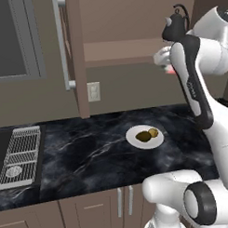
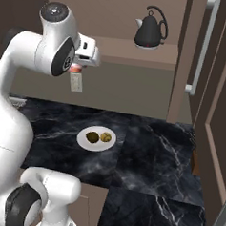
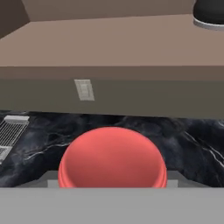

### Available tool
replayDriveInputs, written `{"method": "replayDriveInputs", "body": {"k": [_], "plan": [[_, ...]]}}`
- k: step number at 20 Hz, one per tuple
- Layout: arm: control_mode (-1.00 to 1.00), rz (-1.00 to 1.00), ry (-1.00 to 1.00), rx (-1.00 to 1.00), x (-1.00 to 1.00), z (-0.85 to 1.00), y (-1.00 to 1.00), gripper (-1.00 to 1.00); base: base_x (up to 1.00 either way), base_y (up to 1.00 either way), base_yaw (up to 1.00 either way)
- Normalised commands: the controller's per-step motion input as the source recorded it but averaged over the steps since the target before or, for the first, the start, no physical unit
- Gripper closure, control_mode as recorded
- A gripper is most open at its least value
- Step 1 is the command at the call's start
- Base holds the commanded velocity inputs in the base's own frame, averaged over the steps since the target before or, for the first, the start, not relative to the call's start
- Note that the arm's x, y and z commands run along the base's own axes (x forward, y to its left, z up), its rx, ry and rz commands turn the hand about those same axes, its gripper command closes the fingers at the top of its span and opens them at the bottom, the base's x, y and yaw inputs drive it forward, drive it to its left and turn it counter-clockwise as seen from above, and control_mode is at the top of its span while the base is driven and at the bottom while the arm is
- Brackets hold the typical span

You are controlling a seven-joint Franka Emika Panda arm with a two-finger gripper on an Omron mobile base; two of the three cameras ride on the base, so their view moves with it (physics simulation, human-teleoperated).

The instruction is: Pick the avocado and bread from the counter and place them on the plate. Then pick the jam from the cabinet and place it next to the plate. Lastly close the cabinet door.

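Observation:
A white plate [image 1: 133, 139] [image 2: 82, 141] lies on the black marble counter. It carries the dark green avocado [image 1: 142, 136] [image 2: 92, 137] and the lighter bread [image 1: 154, 132] [image 2: 106, 137]. High above the counter, just in front of the open cabinet's shelf, my gripper [image 1: 168, 66] [image 2: 78, 64] is shut on the jam [image 1: 170, 70] [image 2: 76, 69]. In the hand view the jam's red lid [image 3: 112, 158] sits low and centre, between the fingertips. The cabinet door [image 1: 71, 52] stands open at the left.
A black kettle [image 1: 175, 23] [image 2: 151, 30] [image 3: 211, 12] stands on the cabinet shelf. A wall outlet [image 1: 93, 92] [image 2: 77, 83] [image 3: 84, 89] is on the backsplash. A stove grate [image 1: 22, 154] lies at the counter's left. Another open door [image 2: 205, 49] with a long handle is at the right.

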Motion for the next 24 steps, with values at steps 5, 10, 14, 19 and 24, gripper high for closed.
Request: {"method": "replayDriveInputs", "body": {"k": [5, 10, 14, 19, 24], "plan": [[-1.00, 0.02, -0.01, 0.00, -0.82, -0.29, 0.00, 1.00, 0.00, 0.00, 0.00], [-1.00, 0.00, 0.00, -0.02, -0.36, -0.46, 0.00, 1.00, 0.00, 0.00, 0.00], [-1.00, 0.04, 0.00, -0.02, -0.12, -0.46, -0.09, 1.00, 0.00, 0.00, 0.00], [-1.00, 0.07, 0.00, -0.03, -0.01, -0.49, -0.19, 1.00, 0.00, 0.00, 0.00], [-1.00, 0.06, 0.00, -0.03, 0.00, -0.49, -0.16, 1.00, 0.00, 0.00, 0.00]]}}
